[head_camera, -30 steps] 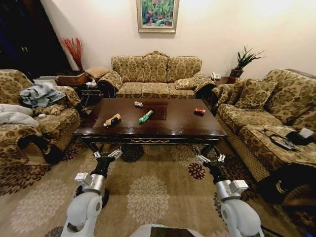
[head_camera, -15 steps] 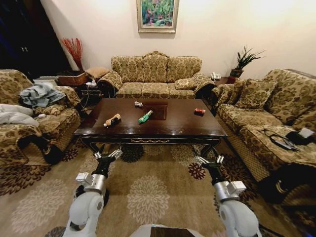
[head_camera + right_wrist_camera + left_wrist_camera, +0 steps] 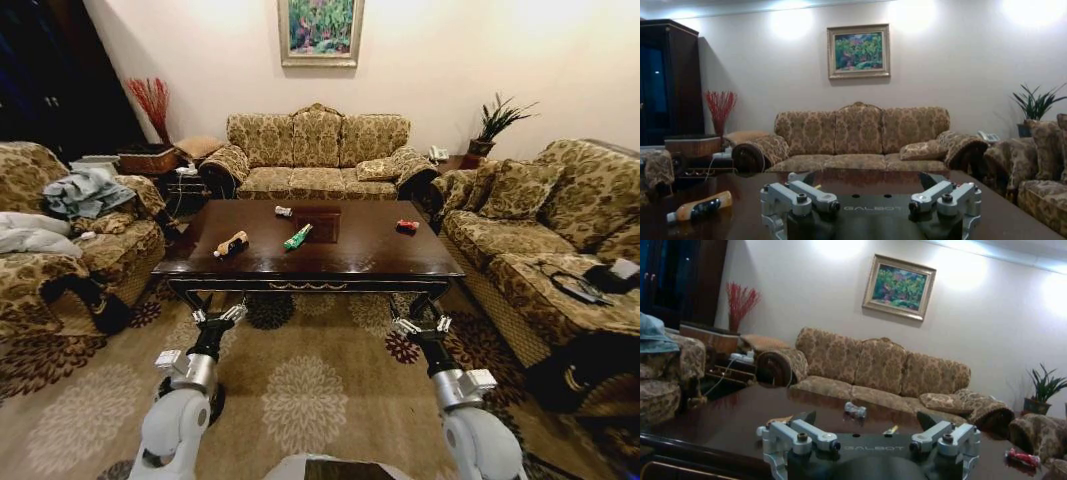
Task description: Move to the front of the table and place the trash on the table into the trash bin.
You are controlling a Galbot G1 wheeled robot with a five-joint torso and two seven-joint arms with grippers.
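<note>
Ahead of the robot, in the head view, the worktop [image 3: 312,250] is seen slightly nearer and a touch to the right of where it was a second ago. The whole scene has shifted with it, so the change is read as the base driving up, not the litter moving. The approach is judged nearly done, with no piece picked yet. On the top lie the bottle [image 3: 231,243] at the left, the green wrapper [image 3: 297,237] near the middle, the white scrap [image 3: 283,211] towards the far edge and the red piece [image 3: 407,225] at the right, all well apart. The left claw [image 3: 219,315] and right claw [image 3: 421,325] are held low before the near edge, both spread and empty. No bin can be made out.

From the left wrist, the left claw [image 3: 870,432] is seen spread. The white scrap [image 3: 855,409] and red piece [image 3: 1021,458] lie beyond it, and the other pieces are partly hidden by the claw body.

From the right wrist, the right claw [image 3: 870,192] is also spread, with the bottle [image 3: 703,205] lying to one side; its near end is hard to make out.
</note>
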